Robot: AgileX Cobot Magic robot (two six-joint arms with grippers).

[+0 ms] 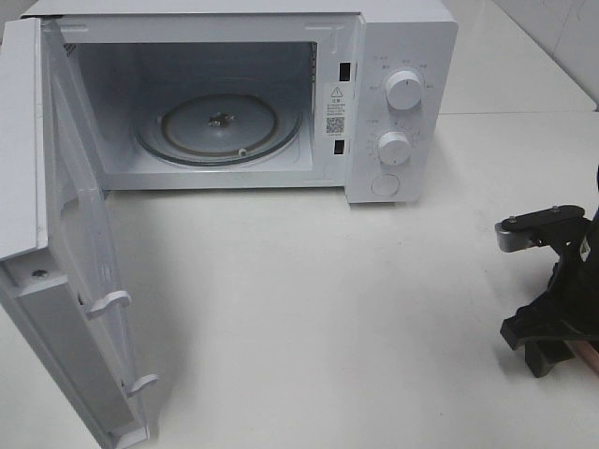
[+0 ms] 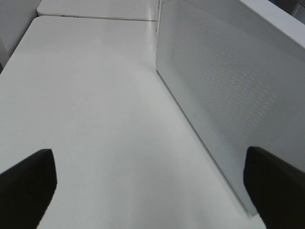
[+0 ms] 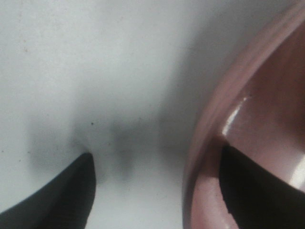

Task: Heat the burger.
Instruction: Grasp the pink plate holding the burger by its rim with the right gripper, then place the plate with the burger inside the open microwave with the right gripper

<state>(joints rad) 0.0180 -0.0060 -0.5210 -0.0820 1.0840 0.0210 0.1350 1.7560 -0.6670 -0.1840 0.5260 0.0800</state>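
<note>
While the microwave (image 1: 393, 37) gapes, right pincer (image 3: 156, 151) straddles the rim of the pink plate (image 3: 214, 109) at the right edge of the bench (image 1: 328, 309) — not closed, so it likely squeezes next. Left pincer (image 2: 148, 150) — wide, empty.

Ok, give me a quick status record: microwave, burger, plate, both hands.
microwave: on the table, door swung wide open to the left
turntable: glass, nothing on it
burger: not visible in any view
pink plate: only part of the rim shows, at the right hand
right hand: open, one finger inside the plate rim, the other outside it over the table
left hand: open, holding nothing, over the table near the door
</note>
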